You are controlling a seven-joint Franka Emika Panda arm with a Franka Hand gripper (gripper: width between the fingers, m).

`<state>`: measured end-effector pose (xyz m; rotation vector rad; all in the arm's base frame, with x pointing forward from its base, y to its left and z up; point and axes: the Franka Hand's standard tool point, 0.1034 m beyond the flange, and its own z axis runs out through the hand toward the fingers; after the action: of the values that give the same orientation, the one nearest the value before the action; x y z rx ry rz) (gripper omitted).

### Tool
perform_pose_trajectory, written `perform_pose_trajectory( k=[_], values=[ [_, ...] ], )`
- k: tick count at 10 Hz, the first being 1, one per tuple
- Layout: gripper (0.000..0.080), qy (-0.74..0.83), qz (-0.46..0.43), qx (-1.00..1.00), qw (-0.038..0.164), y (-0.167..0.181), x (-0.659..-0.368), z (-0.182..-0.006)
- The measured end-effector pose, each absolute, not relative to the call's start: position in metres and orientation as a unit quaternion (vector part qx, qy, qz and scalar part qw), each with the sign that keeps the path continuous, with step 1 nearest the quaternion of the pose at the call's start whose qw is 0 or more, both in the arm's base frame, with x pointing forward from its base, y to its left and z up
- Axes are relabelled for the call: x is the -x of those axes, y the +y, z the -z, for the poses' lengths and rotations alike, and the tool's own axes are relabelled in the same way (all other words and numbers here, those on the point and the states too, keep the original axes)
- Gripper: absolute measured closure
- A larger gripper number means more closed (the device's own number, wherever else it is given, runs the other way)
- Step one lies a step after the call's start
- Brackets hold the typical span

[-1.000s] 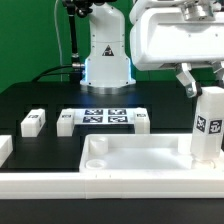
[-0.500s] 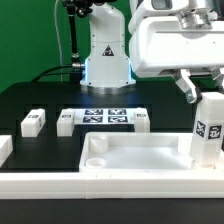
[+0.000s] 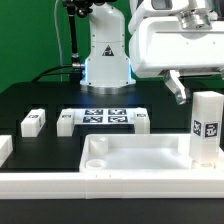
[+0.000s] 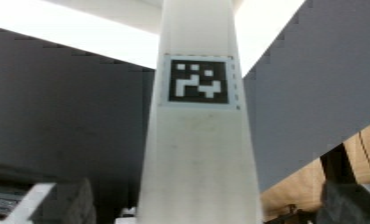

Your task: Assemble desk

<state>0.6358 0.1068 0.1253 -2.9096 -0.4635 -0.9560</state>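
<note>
Clearly released, the tool (image 3: 201,88) hangs over the upright leg (image 3: 207,126), which bears a black-and-white square tag (image 4: 198,80).

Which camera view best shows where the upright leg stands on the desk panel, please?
The exterior view: the leg stands upright at a corner of the panel, on the exterior view's right. The wrist view shows only the leg's face and tag close up, not its foot.
</note>
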Motion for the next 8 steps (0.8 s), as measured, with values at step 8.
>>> perform_pose_trajectory(
  k=[8],
  values=[
    [0.0151, -0.145, 0.233, 0.961, 0.025, 0.101, -0.639, -0.129]
  ],
)
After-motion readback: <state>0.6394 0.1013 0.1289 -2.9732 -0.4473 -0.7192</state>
